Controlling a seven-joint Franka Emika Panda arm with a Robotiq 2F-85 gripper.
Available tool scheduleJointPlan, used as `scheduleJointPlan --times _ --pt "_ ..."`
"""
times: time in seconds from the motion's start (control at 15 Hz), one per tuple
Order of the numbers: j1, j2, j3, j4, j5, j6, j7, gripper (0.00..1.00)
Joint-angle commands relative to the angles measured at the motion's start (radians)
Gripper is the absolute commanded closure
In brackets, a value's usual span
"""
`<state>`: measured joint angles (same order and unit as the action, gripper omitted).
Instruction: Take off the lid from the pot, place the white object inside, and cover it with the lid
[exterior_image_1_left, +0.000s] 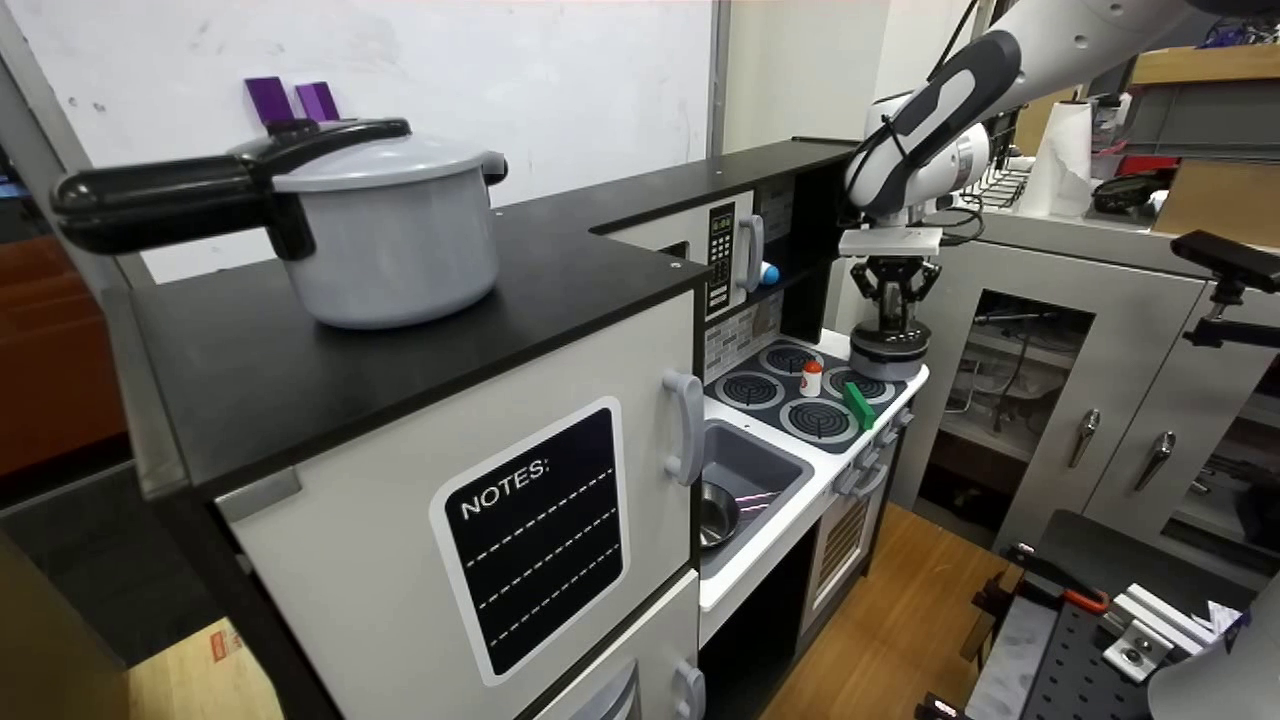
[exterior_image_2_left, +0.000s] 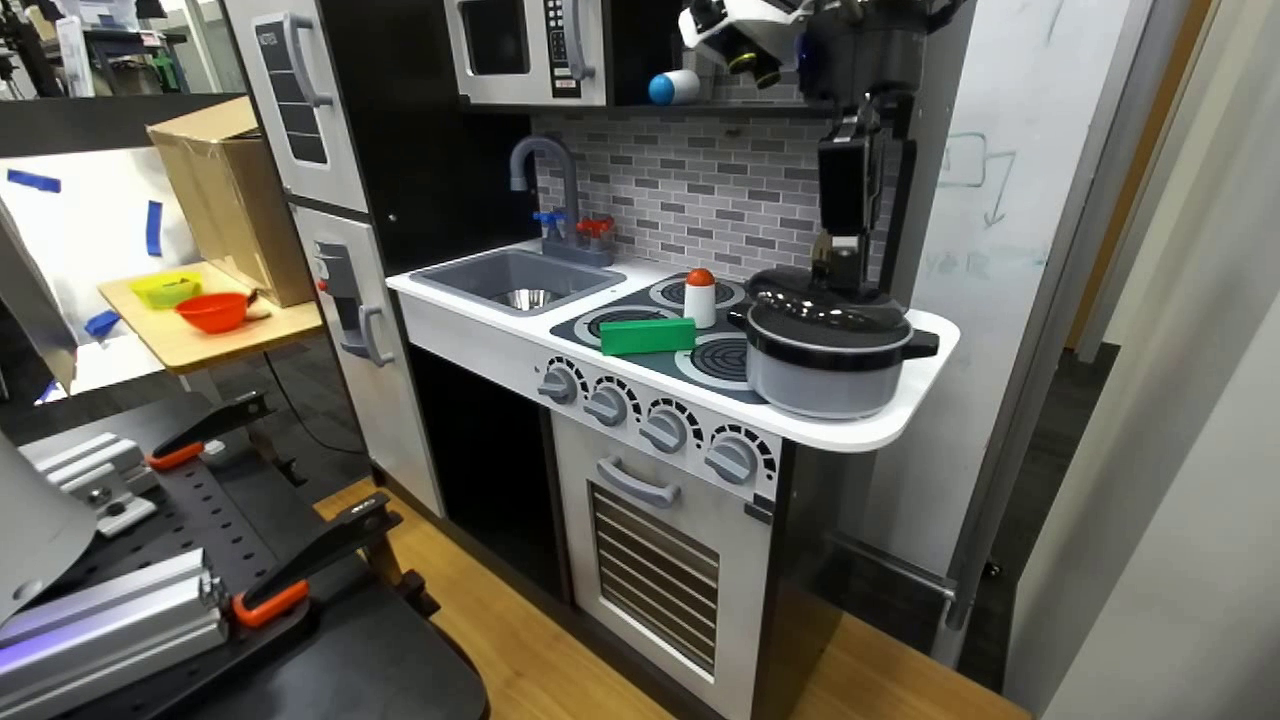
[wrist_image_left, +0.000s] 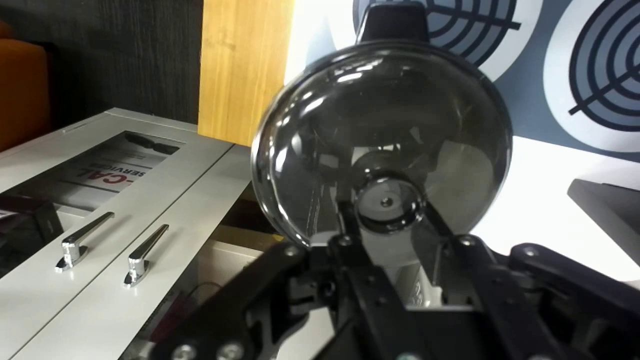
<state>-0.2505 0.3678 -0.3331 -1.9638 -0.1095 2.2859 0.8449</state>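
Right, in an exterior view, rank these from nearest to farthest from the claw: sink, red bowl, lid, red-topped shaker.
1. Lid: in the claw.
2. Red-topped shaker: on the stove, left of the lid in the picture.
3. Sink: farther left, beside the stove.
4. Red bowl: far left, on a wooden table.

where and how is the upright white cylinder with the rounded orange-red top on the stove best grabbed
Grip the white cylinder by its side wall, below the rounded orange-red top, likely best from above. It stands upright and its wall looks straight, while the rounded top could slip. The long green block near it would make a low sideways approach riskier.
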Motion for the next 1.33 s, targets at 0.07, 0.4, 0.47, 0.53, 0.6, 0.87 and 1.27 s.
scheduleJointPlan --times 0.07,0.4,0.47,0.53,0.6,0.87,1.27 --pt "0.028 -0.074 -0.018 -0.052 -0.056 0.031 -0.012 0.92" --pt "0.057 -0.194 0.001 -0.189 -0.125 0.051 -0.018 0.92" --pt "0.066 -0.225 0.009 -0.23 -0.136 0.049 -0.024 0.92" --pt "0.074 -0.253 0.017 -0.269 -0.148 0.052 -0.026 0.92" --pt "0.083 -0.286 0.028 -0.311 -0.161 0.055 -0.027 0.92" --pt "0.102 -0.402 0.084 -0.432 -0.182 0.069 -0.039 0.92" --pt "0.109 -0.496 0.174 -0.535 -0.171 0.14 -0.11 0.92"
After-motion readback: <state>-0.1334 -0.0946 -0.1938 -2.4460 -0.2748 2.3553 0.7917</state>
